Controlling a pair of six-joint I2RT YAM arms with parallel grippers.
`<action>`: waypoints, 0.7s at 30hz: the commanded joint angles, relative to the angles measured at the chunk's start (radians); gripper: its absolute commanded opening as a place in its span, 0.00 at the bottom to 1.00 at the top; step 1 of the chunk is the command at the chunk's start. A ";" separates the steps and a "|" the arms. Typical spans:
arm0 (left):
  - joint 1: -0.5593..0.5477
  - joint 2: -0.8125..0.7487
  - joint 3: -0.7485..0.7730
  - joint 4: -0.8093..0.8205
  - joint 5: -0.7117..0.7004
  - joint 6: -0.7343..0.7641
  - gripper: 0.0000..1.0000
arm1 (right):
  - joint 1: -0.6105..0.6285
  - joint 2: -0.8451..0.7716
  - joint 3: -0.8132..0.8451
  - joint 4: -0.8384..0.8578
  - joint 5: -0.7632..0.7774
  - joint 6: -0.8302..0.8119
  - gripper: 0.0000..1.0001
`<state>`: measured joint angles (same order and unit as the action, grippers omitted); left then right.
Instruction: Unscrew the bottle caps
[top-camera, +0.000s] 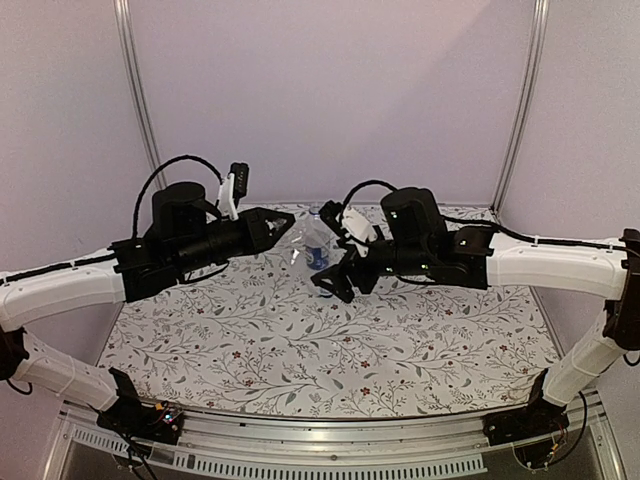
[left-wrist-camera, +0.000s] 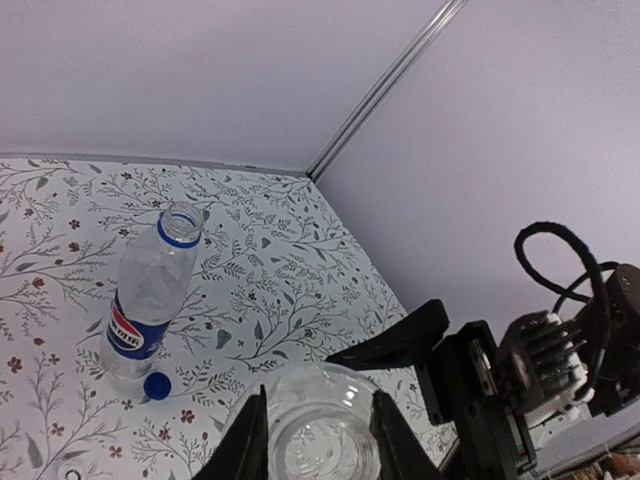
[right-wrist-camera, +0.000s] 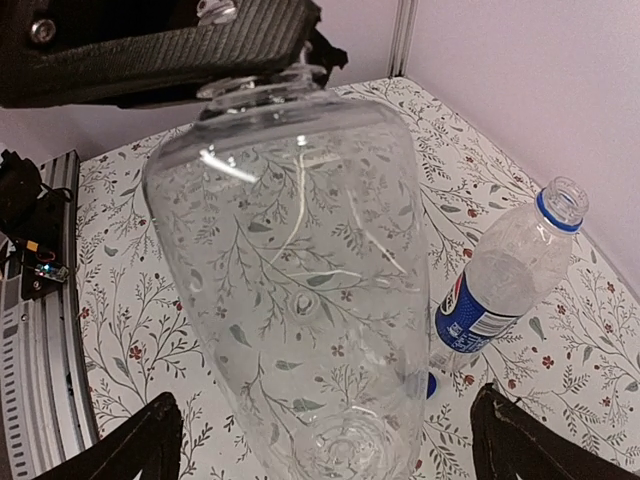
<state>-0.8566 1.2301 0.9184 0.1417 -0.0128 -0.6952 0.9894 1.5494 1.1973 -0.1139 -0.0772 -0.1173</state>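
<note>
Glossy clear plastic: labelled bottle (left-wrist-camera: 150, 290), unlabelled bottle (right-wrist-camera: 300, 280); matt floral table cover (top-camera: 300, 350).

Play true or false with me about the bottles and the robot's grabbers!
1. The labelled bottle stands upright on the table. True.
2. The labelled bottle has its cap screwed on. False: its top is open, and the blue cap lies on the table beside its base.
3. The left gripper is shut on the clear bottle. True.
4. The right gripper is squeezing the clear bottle. False: it is open, with its fingers spread wide on either side of the bottle.
5. The table has a leafy pattern. True.
</note>
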 joint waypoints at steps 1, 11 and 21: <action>0.029 -0.071 0.016 -0.102 -0.153 0.139 0.00 | 0.005 -0.054 -0.038 0.011 0.012 0.005 0.99; 0.186 -0.058 0.011 -0.205 -0.277 0.289 0.00 | -0.007 -0.107 -0.106 0.018 0.041 0.036 0.99; 0.291 0.181 0.112 -0.167 -0.282 0.392 0.00 | -0.059 -0.186 -0.178 0.039 0.051 0.108 0.99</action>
<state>-0.6094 1.3384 0.9813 -0.0441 -0.2935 -0.3607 0.9504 1.4155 1.0451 -0.1020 -0.0547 -0.0475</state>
